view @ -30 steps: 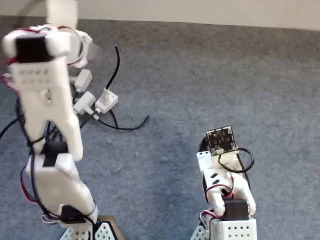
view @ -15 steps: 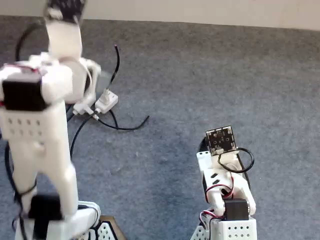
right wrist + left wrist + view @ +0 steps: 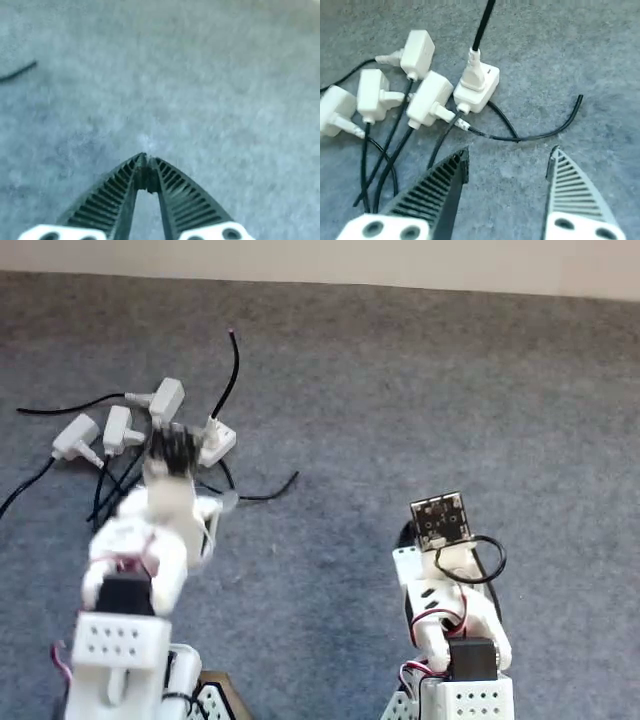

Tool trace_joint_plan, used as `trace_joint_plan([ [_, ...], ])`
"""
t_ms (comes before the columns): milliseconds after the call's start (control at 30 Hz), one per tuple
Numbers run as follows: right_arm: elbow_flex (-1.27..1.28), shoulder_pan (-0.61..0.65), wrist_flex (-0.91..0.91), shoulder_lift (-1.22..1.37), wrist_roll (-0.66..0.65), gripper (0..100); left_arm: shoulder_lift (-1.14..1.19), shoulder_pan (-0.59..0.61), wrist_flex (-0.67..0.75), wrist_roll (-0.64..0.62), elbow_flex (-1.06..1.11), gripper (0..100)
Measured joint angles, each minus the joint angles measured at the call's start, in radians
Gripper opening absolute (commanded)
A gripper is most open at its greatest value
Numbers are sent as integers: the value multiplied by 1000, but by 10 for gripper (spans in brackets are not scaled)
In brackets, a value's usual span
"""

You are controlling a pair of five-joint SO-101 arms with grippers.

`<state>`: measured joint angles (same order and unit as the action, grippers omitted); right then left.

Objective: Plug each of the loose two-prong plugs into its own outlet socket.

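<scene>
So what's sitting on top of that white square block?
A white plug with a black cable stands on the white square socket block. Its prongs are covered.

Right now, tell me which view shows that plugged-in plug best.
The left wrist view: the plugged-in plug stands close and unobstructed in its socket block. The high view has it small, beside the left arm. The right wrist view faces carpet.

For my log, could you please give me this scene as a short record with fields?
surface: grey, carpet-like
left gripper: open, empty, near the cables
right gripper: shut, empty, over bare surface
plugged: five plugs, each in its own socket
loose: none
</scene>
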<state>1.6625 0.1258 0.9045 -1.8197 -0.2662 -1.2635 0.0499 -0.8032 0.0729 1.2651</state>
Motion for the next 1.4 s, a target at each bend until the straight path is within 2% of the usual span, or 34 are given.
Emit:
trace_joint_plan([
  [167,0,0,124,0,-2,5,-230,-8,48,83,227,253],
  [367,0,0,189,0,-2,5,-339,-5,55,94,407,253],
  [567,0,0,262,0,-2,5,-361,-5,34,94,417,253],
  [700,0,0,331,0,-2,5,-361,-5,-71,94,417,253],
  [1000,0,0,338,0,-2,5,-371,-5,-267,94,417,253],
  [1400,2,0,338,0,-2,5,-371,-5,-284,94,417,253],
])
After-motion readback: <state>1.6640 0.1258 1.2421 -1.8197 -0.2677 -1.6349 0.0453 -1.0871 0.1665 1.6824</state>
